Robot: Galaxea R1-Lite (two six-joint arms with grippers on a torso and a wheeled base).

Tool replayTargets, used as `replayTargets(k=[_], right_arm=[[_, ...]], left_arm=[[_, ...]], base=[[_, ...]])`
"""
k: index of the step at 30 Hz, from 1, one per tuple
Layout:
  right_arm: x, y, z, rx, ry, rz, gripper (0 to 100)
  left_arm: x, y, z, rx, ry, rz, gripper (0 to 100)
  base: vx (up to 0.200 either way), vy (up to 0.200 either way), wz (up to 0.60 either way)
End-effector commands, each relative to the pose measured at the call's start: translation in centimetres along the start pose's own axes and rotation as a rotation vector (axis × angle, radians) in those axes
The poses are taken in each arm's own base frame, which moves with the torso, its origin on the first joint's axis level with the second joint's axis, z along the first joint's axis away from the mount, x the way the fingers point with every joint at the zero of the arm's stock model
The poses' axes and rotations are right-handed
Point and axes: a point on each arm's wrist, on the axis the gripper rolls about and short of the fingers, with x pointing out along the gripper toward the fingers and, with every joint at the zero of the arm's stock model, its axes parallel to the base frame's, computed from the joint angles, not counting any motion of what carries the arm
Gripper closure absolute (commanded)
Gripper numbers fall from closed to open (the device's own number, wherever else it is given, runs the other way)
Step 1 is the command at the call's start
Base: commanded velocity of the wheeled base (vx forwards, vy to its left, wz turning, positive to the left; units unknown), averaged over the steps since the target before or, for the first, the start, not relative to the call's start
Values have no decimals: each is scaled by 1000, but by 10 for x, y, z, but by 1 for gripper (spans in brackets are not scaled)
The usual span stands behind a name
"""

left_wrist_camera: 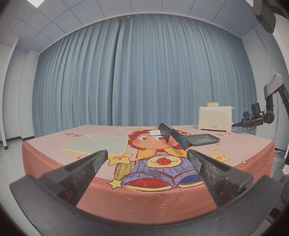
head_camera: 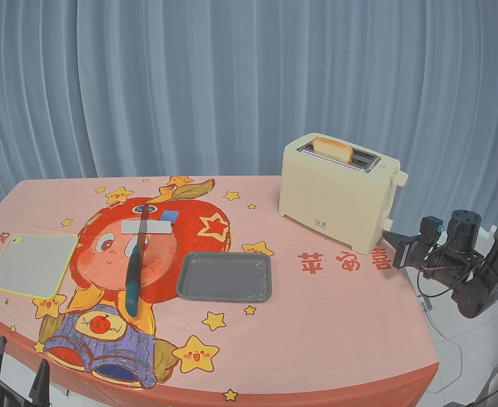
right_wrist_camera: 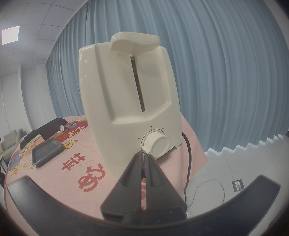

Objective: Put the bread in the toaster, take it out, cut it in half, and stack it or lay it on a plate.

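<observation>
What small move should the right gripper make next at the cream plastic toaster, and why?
Probably raise the shut right gripper to the lever tab of the cream plastic toaster and press down. The tab sits at the top of its slot, the golden bread slice stands high, and the gripper points low, at the round dial.

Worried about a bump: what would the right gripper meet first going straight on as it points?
Probably the dial low on the toaster's end face; the shut right gripper points at it from close by, though depth is unclear.
</observation>
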Motion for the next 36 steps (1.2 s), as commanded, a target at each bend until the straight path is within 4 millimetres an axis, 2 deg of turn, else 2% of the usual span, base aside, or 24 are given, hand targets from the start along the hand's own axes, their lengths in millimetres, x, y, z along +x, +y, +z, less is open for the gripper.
replayTargets(k=[1, 6, 12, 20, 31, 36], right_arm=[[-2, 3, 0, -2, 3, 8, 100], [-2, 3, 0, -2, 3, 8, 100], [-3, 3, -11, 2, 47, 5, 100], [-7, 5, -10, 0, 45, 10, 100], [-19, 11, 0, -16, 11, 19, 100], [-33, 16, 15, -28, -43, 26, 100]], left_arm=[[0, 0, -5, -1, 3, 1, 0], [0, 0, -5, -1, 3, 1, 0], [0, 0, -5, -1, 3, 1, 0], [0, 0, -5, -1, 3, 1, 0], [0, 0, -5, -1, 3, -1, 0], [0, 0, -5, 1, 3, 1, 0]], base=[[0, 0, 0], [0, 0, 0], [0, 0, 0], [0, 0, 0], [0, 0, 0], [0, 0, 0]])
